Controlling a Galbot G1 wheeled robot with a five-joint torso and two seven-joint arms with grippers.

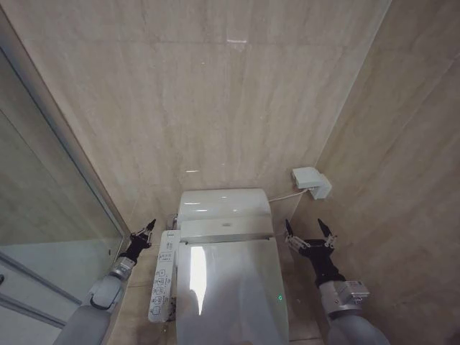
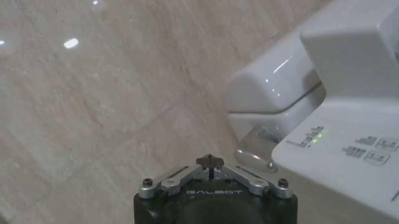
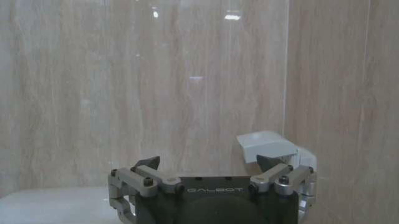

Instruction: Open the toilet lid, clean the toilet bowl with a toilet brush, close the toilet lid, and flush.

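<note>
Left pincer (image 1: 149,227) raised beside toilet's left edge, just above control panel (image 1: 164,276), fingers pinched together, holding nothing. Toilet lid (image 1: 230,291) down flat over bowl, glossy white, small green light near its right edge. Right pincer (image 1: 310,230) beside toilet's right edge, fingers spread wide, empty, below white wall box (image 1: 311,181).

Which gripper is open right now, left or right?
The right gripper, beside the toilet lid on the wall-box side: its fingers stand spread wide. The left gripper, by the control panel, has its fingertips together.
</note>
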